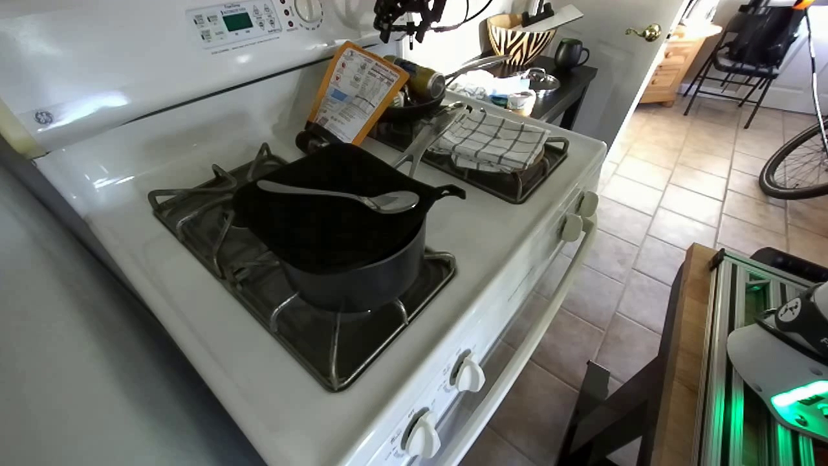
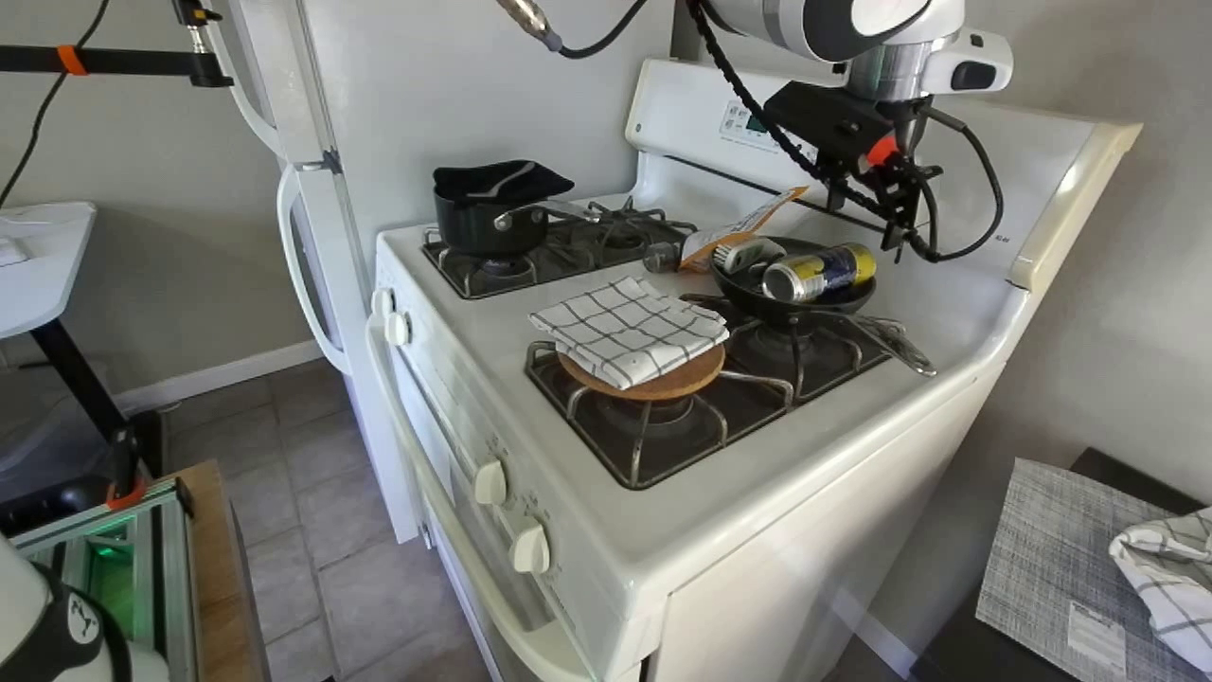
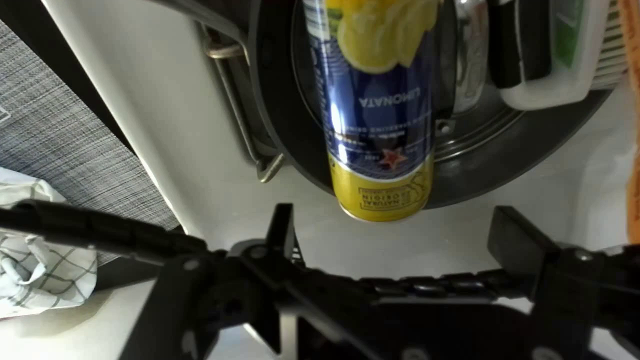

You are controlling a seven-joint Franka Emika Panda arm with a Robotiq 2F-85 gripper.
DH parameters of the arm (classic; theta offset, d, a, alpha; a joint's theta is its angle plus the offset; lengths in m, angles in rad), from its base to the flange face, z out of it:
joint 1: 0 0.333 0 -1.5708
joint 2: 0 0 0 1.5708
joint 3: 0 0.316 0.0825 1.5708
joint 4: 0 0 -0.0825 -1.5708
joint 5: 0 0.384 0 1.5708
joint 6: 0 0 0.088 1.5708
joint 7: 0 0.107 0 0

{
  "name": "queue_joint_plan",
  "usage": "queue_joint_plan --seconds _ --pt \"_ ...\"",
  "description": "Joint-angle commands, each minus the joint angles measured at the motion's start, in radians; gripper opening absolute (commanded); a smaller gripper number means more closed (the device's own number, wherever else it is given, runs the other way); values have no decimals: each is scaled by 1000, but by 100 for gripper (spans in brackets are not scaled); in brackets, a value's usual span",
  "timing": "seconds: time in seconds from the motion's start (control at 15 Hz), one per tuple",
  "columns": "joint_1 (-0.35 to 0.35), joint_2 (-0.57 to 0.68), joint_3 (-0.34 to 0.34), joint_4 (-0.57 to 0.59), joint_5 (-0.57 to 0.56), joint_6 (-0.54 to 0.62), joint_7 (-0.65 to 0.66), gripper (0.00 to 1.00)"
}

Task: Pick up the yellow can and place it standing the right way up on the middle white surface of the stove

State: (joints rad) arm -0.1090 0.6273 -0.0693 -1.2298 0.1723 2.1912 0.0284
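Note:
The yellow can (image 2: 822, 273), yellow and blue with lemons on it, lies on its side in a black pan (image 2: 757, 298) on the stove (image 2: 606, 530). It also shows in an exterior view (image 1: 424, 81), partly behind an orange pouch, and in the wrist view (image 3: 380, 130). My gripper (image 3: 393, 232) is open and empty; the can's yellow end is just ahead, between the lines of the fingers, not touching. In an exterior view the gripper (image 2: 866, 227) hangs above and behind the can. The middle white surface (image 1: 475, 213) lies between the two black grates; it shows in both exterior views (image 2: 497, 332).
The orange pouch (image 1: 359, 94) leans beside the pan. A white-handled brush (image 2: 748, 254) lies in the pan. A checked cloth (image 2: 634, 327) lies on a round board on the front burner. A black pot (image 1: 362, 278) with a spoon on top stands on the far grate (image 2: 473, 284).

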Motion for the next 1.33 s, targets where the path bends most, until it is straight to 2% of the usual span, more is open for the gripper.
queue_joint_plan --seconds 0.0,0.4,0.87,1.27 --pt "-8 96 21 111 -10 11 11 100" --pt "11 177 24 205 -41 -4 10 99" --pt "13 217 21 250 -94 -36 7 96" --pt "11 221 25 257 -107 -74 4 87"
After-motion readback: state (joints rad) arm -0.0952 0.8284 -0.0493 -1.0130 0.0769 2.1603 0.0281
